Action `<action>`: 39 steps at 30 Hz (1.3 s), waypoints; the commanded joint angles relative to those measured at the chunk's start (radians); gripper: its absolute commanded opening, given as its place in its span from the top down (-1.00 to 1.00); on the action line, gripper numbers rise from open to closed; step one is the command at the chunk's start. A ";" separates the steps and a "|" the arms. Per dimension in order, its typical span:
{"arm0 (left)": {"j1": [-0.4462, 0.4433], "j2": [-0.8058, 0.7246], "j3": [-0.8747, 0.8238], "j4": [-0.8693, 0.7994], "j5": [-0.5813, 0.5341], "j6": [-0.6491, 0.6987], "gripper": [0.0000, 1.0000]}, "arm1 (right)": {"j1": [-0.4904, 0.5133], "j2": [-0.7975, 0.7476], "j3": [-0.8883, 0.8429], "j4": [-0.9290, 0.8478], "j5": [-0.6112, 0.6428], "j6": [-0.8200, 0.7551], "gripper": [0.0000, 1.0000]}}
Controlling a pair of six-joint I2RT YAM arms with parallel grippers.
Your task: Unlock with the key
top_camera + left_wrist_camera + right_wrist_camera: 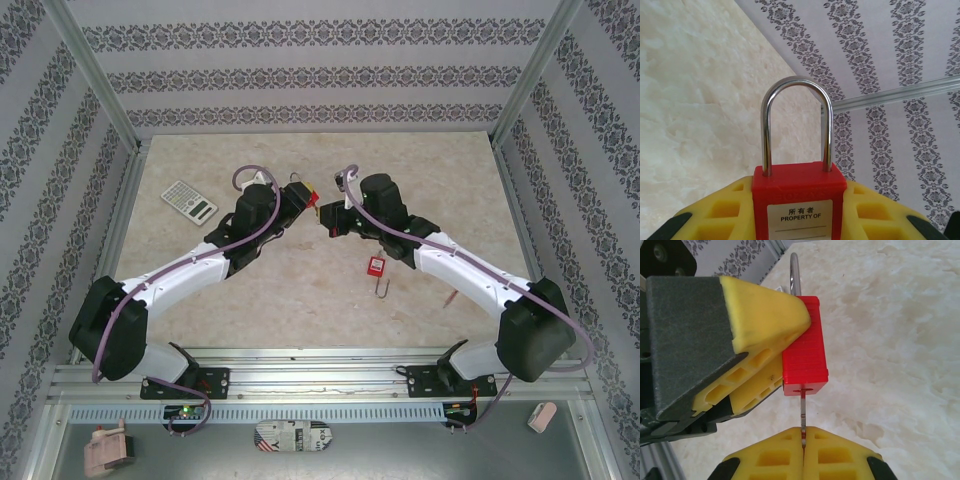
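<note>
1. The left pincer (799, 216) is clamping its yellow fingers on either side of a red padlock (799, 186), holding it up above the pale surface (300, 300) near the middle.
2. The padlock's steel shackle (826, 130) is sitting with both legs down in the body, so the lock is looking fastened.
3. The right pincer (803, 434) is pressing its fingers together on a thin metal key (803, 412), whose blade is entering the slot in the underside of the padlock.
4. How deep the blade is sitting cannot be told; part of it is showing between slot and fingertips.
5. The job is likely standing at seating or turning the key.
6. Risk: the fingers are pinching only a narrow strip of the key, so a twist may be making it slide in the grip instead of turning the cylinder.
7. Risk: if the two arms are drifting off one line, the blade may be bending or jamming in the slot.
8. Risk: the twist may be rotating the padlock body within the left pincer, which is gripping its smooth sides.
9. A second red padlock (376, 267) is lying on the surface below the right pincer, and a calculator (189, 200) is lying far to the left; both are well apart from the work.
</note>
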 commanded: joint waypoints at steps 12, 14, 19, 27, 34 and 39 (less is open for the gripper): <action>-0.115 0.006 0.062 -0.055 0.402 -0.027 1.00 | -0.007 0.068 0.107 0.259 0.042 -0.085 1.00; -0.115 0.002 0.046 -0.053 0.402 -0.023 1.00 | -0.013 0.064 0.110 0.259 0.037 -0.083 1.00; -0.108 0.012 0.004 0.011 0.409 -0.051 1.00 | -0.016 0.046 0.073 0.279 0.019 -0.061 1.00; -0.058 -0.048 -0.004 -0.005 0.361 0.026 1.00 | -0.070 -0.024 -0.040 0.284 -0.038 0.044 0.74; -0.056 -0.044 -0.016 0.018 0.361 0.043 1.00 | -0.090 -0.031 -0.054 0.309 -0.098 0.108 0.91; -0.049 -0.073 -0.043 0.076 0.344 0.073 1.00 | -0.100 -0.020 -0.068 0.367 -0.153 0.177 1.00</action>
